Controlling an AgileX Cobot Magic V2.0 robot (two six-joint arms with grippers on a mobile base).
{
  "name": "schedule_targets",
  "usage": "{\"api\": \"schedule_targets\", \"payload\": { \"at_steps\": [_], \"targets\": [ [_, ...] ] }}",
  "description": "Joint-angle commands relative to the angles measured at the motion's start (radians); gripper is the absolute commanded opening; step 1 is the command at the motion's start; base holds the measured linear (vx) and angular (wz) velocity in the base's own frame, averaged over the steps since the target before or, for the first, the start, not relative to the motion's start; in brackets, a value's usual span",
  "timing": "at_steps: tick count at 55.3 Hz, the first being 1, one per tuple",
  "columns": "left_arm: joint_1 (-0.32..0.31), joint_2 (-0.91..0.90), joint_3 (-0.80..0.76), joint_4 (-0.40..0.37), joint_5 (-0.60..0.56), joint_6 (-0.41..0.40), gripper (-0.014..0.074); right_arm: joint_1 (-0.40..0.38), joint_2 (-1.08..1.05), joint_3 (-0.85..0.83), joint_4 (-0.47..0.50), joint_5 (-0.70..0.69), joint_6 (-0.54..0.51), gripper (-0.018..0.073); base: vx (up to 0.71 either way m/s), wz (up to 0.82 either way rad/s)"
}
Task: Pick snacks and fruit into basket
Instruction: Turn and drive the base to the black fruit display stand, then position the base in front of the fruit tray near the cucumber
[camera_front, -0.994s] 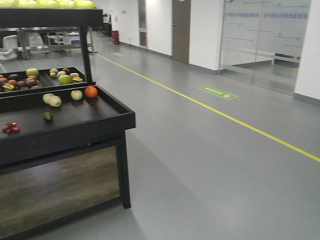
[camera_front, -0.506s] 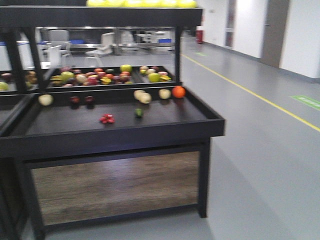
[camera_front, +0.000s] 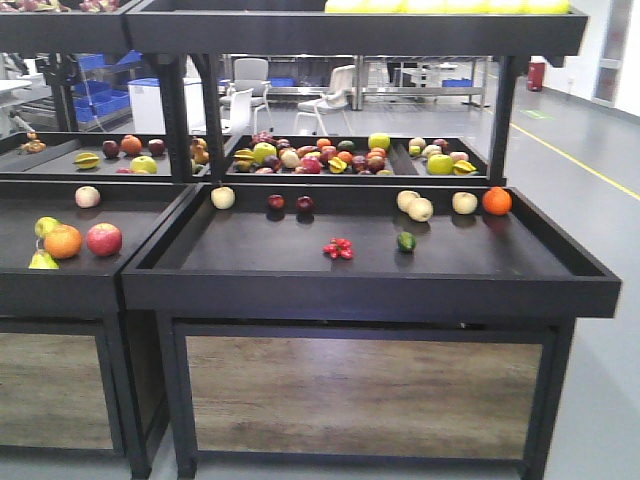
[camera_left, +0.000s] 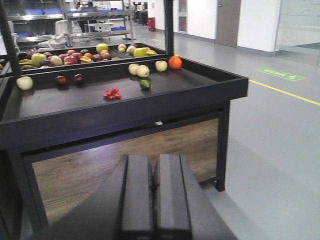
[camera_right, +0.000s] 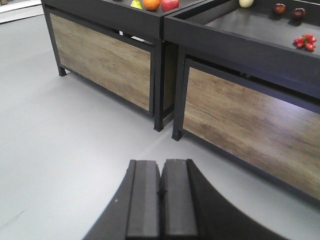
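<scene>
Two big black display stands (camera_front: 370, 295) filled the front view, and the job looked not yet begun: no basket, no snacks anywhere in shot. Low and well short of it, the left gripper (camera_left: 153, 162) and right gripper (camera_right: 162, 166) each had fingers pressed together on nothing. Up on its tray the red fruit cluster (camera_front: 338, 248) and, near it, the smaller dark-green avocado (camera_front: 406, 241) lay untouched, both left to pick.

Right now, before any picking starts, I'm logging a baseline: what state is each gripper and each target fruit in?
Left gripper: shut, holding nothing.
Right gripper: shut, holding nothing.
Red fruit cluster: lying on the black tray, not gripped.
Green avocado-like fruit: lying on the same tray, apart from the cluster.
</scene>
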Motion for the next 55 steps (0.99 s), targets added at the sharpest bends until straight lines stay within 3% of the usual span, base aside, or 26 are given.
{"api": "schedule_targets", "payload": {
  "at_steps": [1, 22, 55],
  "targets": [
    [-0.001, 0.003, -0.032, -0.011, -0.003, -0.008, 0.0, -0.003, -0.008, -0.029, 0.001, -0.044, 0.002, -0.0007, 0.27, 0.25],
    [-0.001, 0.003, -0.032, -0.011, -0.006, -0.008, 0.0, -0.003, -0.008, -0.029, 0.001, -0.044, 0.002, -0.0007, 0.34, 0.03],
    [-0.001, 0.003, -0.032, -0.011, -0.003, -0.008, 0.0, -0.003, -0.008, -0.029, 0.001, -0.044, 0.002, -0.0006, 0.45, -0.22]
  ]
}}
